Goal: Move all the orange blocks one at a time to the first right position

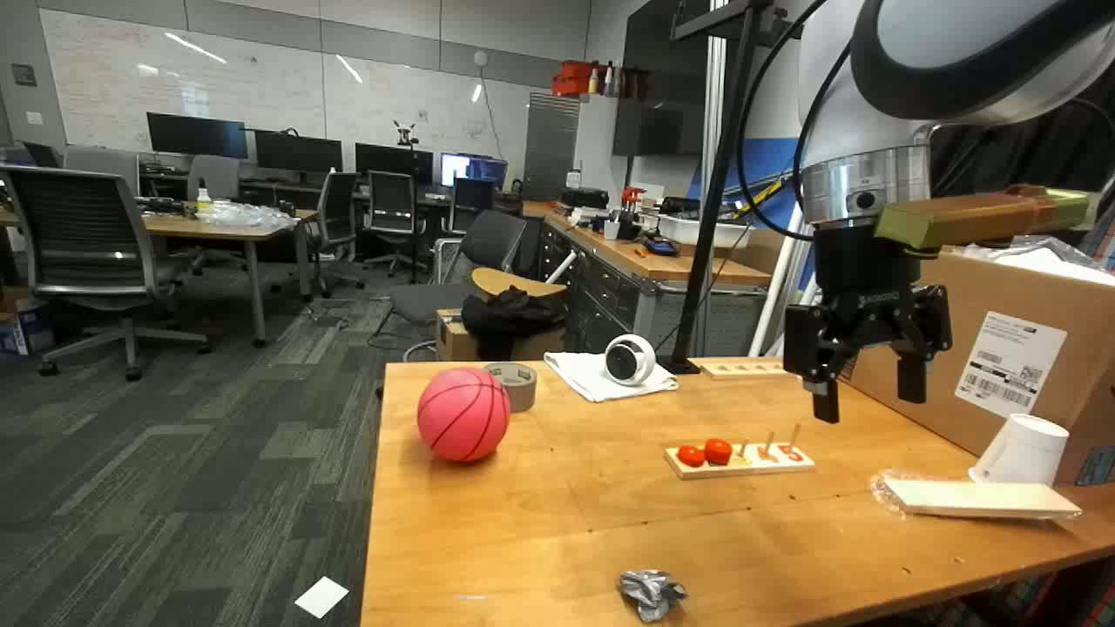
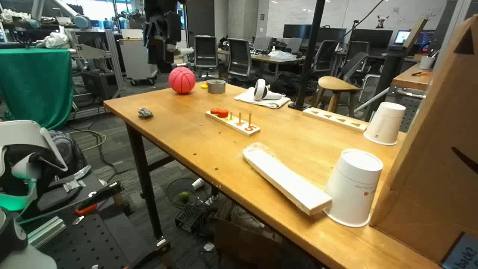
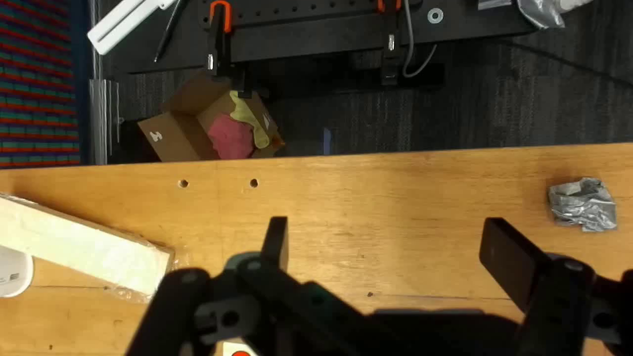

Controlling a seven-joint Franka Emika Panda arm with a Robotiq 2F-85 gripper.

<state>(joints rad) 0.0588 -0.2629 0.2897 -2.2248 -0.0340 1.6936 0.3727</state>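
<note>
Two red-orange blocks, a lower one (image 1: 691, 455) and a taller one (image 1: 718, 451), sit side by side at one end of the pale, thin tray (image 1: 740, 470). Bare pegs rise along the rest of the tray (image 2: 252, 131), up to the end printed with a 5. The first right position bears the 5, so I can tell which end it is. Above the table, apart from the tray, my gripper (image 1: 869, 396) points down, its jaws wide apart. Only bare wood shows between the fingertips of the gripper (image 3: 388, 237) in the wrist view; the tray's corner (image 3: 232, 349) just peeks out below.
A pink ball (image 1: 463, 414), tape roll (image 2: 216, 86) and headset on white cloth (image 1: 579, 374) stand toward the back. A wrapped board (image 1: 980, 496), paper cup (image 1: 1023, 448) and large carton (image 1: 984, 348) flank the arm. Crumpled foil (image 3: 583, 204) lies near an edge.
</note>
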